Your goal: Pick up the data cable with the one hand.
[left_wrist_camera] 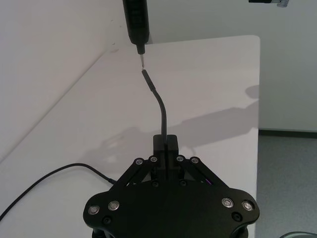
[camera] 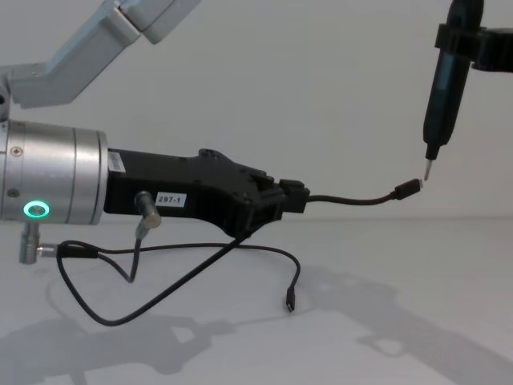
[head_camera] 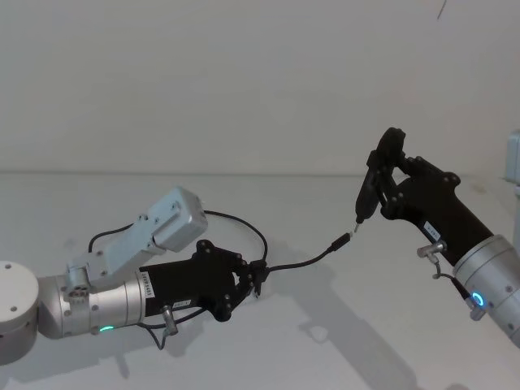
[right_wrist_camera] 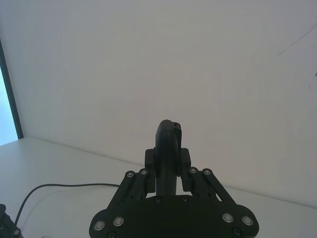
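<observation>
Left gripper clamped on the data cable, lifted above the white table.
Cable's free plug nearly meets the stick-shaped tool pinched by the right gripper; slack loops below.

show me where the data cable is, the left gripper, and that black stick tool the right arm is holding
data cable [camera: 353, 200]: chest view, on the raised stretch past the fingers.
left gripper [camera: 295, 196]: chest view, at its fingertips.
black stick tool [camera: 445, 88]: chest view, on its barrel.
</observation>
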{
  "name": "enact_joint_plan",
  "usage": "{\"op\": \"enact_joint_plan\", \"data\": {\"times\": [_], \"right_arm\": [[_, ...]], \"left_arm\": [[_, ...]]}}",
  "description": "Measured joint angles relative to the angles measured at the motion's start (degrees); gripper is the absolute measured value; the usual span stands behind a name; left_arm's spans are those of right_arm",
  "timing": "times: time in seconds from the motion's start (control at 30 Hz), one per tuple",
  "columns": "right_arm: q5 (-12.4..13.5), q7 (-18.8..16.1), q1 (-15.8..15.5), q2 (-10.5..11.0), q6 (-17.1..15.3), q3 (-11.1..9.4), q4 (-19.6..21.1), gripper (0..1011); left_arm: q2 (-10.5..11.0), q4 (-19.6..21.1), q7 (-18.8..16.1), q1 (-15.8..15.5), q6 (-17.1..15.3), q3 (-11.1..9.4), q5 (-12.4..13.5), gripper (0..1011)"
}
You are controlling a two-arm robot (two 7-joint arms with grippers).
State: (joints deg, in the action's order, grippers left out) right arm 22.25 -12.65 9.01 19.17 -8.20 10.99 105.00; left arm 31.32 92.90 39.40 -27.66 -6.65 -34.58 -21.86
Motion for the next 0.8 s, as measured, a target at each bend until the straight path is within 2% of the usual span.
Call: {"op": "enact_joint_plan", "data": {"times": [0.8], "right_arm": [[0.13,-0.07,0.06,0.13,-0.34,0.45,-0.12,279]], "left_arm": [[0.04,0.01,0.0,0.0,0.0,0.0,0.01,35]]}}
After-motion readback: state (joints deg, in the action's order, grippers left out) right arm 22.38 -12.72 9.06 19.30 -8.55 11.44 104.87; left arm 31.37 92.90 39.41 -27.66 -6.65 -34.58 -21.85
